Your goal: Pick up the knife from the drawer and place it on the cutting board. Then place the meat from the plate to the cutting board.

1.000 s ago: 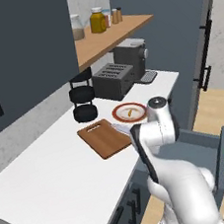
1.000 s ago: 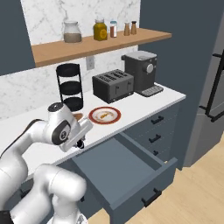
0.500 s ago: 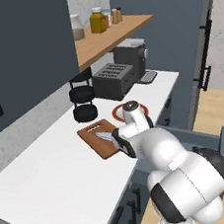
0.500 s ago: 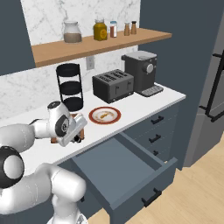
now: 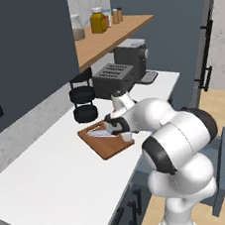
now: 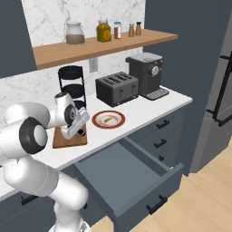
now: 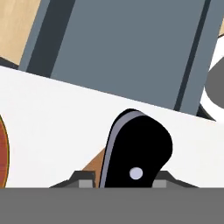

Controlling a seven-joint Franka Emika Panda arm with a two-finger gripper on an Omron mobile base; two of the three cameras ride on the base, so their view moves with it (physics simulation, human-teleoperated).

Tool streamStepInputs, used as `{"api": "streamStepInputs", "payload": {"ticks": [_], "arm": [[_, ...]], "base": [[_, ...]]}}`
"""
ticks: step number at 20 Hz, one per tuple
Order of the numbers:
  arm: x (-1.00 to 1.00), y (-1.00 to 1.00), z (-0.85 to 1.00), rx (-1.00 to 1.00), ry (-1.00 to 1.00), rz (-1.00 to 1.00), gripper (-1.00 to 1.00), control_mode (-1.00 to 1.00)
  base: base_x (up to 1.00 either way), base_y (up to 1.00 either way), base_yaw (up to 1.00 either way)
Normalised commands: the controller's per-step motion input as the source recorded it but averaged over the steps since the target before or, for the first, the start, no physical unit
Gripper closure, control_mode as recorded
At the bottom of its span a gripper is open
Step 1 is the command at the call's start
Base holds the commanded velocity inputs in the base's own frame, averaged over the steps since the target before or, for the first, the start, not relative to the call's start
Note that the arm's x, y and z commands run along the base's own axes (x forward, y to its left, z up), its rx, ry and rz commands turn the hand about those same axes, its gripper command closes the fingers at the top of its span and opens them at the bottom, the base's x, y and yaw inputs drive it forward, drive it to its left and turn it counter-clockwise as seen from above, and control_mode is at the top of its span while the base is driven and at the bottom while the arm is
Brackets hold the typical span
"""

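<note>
Step in hand: setting down the knife [image 5: 101, 132]. One cutting board [image 5: 106, 141] sits on the white surface [image 5: 53, 186]; the pincer [image 5: 117, 130] hangs low over it, clamped on the black handle (blade pointing left over the board). One plate [image 6: 108, 120] holds one piece of meat [image 6: 107, 120]. One drawer [image 6: 124, 174] stands open. Next move, I judge: release, then cross to the plate.

marble backsplash [image 6: 41, 25], perhaps wooden floor [image 6: 208, 199]

knife [image 5: 100, 132] flat over cutting board [image 5: 106, 146], drawer [image 6: 127, 172] open, meat [image 6: 106, 120] on plate [image 6: 118, 122]
</note>
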Motion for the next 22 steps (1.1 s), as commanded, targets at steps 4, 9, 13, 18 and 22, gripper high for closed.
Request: {"api": "streamStepInputs", "payload": {"ticks": [4,9,13,18,22], "arm": [[0.20,0.27,-0.44,0.00,0.00,-0.14,1.00,-1.00],[0.01,0.23,-0.31,0.00,0.00,-0.23,1.00,-1.00],[0.01,0.42,0.00,0.00,0.00,-0.32,1.00,-1.00],[0.00,0.49,0.00,0.00,0.00,-0.34,1.00,-1.00],[0.03,0.61,-0.01,0.00,0.00,-0.28,1.00,-1.00]], "base": [[0.00,0.00,0.00],[0.00,0.00,0.00],[0.00,0.00,0.00],[0.00,0.00,0.00],[0.00,0.00,0.00]]}}
